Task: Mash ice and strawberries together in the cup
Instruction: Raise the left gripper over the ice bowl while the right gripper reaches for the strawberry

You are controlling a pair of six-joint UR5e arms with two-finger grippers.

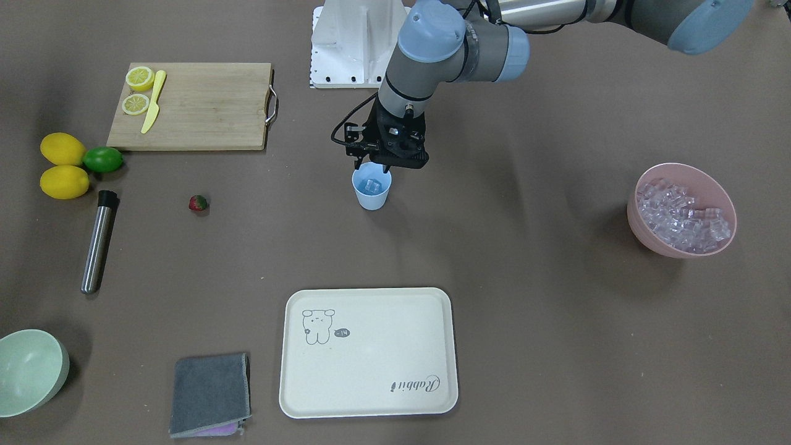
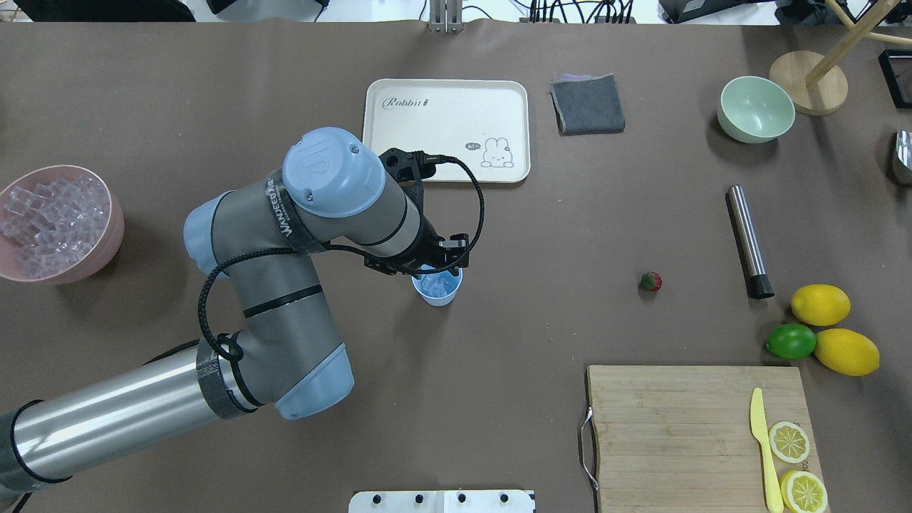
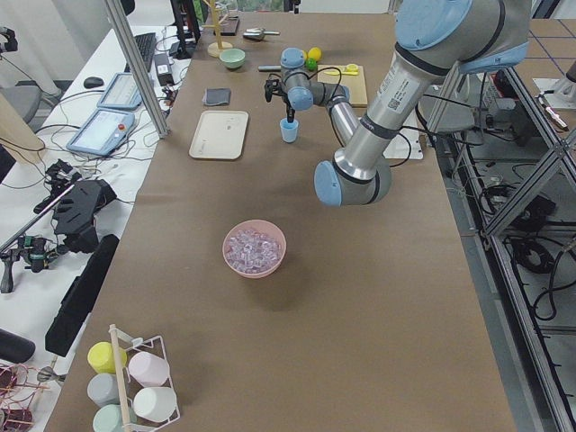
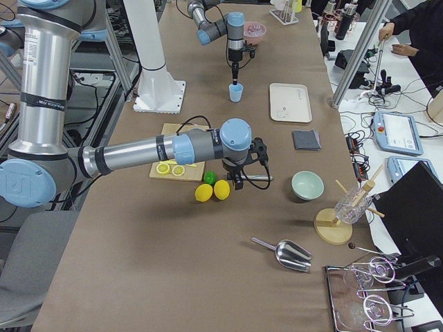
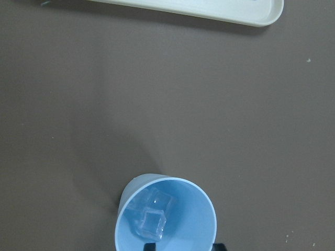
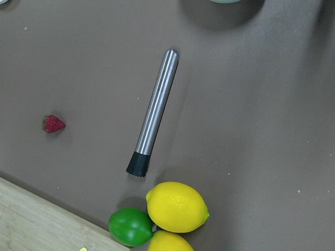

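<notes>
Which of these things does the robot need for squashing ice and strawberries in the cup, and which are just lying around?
For the job: cup, ice, strawberry, pink bowl of spare ice, probably the metal stick.

Just lying about: lemons, lime, cutting board, knife, tray, cloth, green bowl.

You'll find the cup (image 1: 371, 193) at mid-surface with ice (image 5: 152, 222) in it and the left fingers (image 5: 220, 247) just over its rim. The strawberry (image 1: 198, 203) lies well to the robot's right of it, the muddler (image 1: 99, 241) farther right. The tray (image 1: 371, 371) sits on your side.
</notes>
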